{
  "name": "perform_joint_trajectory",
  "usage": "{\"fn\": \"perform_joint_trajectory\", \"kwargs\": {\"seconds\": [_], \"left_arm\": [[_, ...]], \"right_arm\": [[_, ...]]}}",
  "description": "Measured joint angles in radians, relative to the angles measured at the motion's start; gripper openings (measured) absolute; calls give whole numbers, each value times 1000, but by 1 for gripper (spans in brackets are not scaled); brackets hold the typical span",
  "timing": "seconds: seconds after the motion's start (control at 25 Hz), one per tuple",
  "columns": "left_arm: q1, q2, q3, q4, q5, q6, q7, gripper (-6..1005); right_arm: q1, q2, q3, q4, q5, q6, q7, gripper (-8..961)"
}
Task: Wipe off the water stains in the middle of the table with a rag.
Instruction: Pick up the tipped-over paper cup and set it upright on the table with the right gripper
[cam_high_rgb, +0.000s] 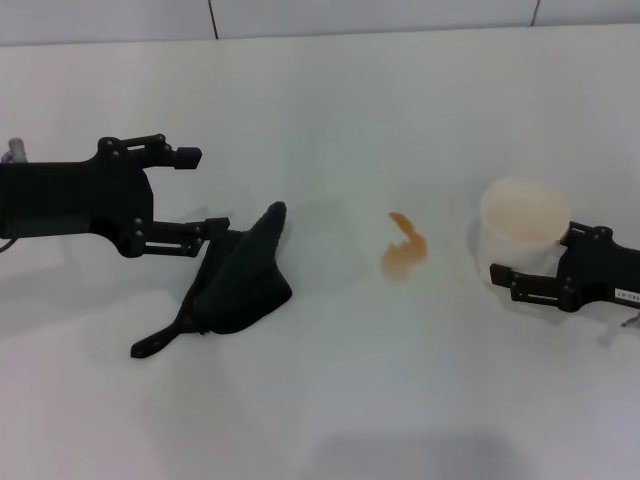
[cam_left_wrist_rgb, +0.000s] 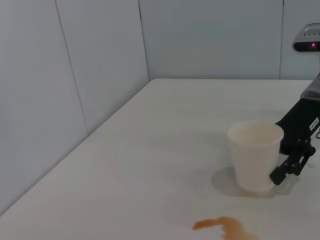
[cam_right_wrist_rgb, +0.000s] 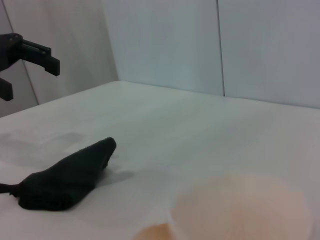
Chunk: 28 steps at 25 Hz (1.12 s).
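One small orange-brown blotch, the water stains (cam_high_rgb: 404, 254), lay mid-table (cam_high_rgb: 330, 110). Beside it the white cup (cam_high_rgb: 520, 235) looked empty, perhaps. Left of the stains sat the crumpled black rag (cam_high_rgb: 236, 282), the left gripper (cam_high_rgb: 192, 190) spread above it; the right gripper (cam_high_rgb: 530, 262) clasped the cup.

White paper cup (cam_high_rgb: 522, 237) upright, grey wall panels (cam_left_wrist_rgb: 210, 37) behind

Left gripper (cam_high_rgb: 192, 190): matte black, boxy body, two slim linked fingers, grey fitting at its far-left end. Right gripper (cam_high_rgb: 510, 262): matte black, small white label near its right edge.
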Motion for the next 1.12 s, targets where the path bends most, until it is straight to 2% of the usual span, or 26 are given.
{"fn": "perform_joint_trajectory", "kwargs": {"seconds": [0.08, 0.56, 0.92, 1.12], "left_arm": [[0, 0, 0, 0, 0, 0, 0, 862], [5, 0, 0, 0, 0, -3, 5, 862], [5, 0, -11, 0, 0, -3, 7, 861], [5, 0, -12, 0, -1, -3, 8, 861]], "right_arm": [[1, 0, 0, 0, 0, 3, 0, 843], [-1, 3, 1, -8, -25, 20, 20, 864], [-33, -7, 1, -40, -26, 3, 49, 863], [-78, -5, 14, -87, -26, -21, 54, 863]]}}
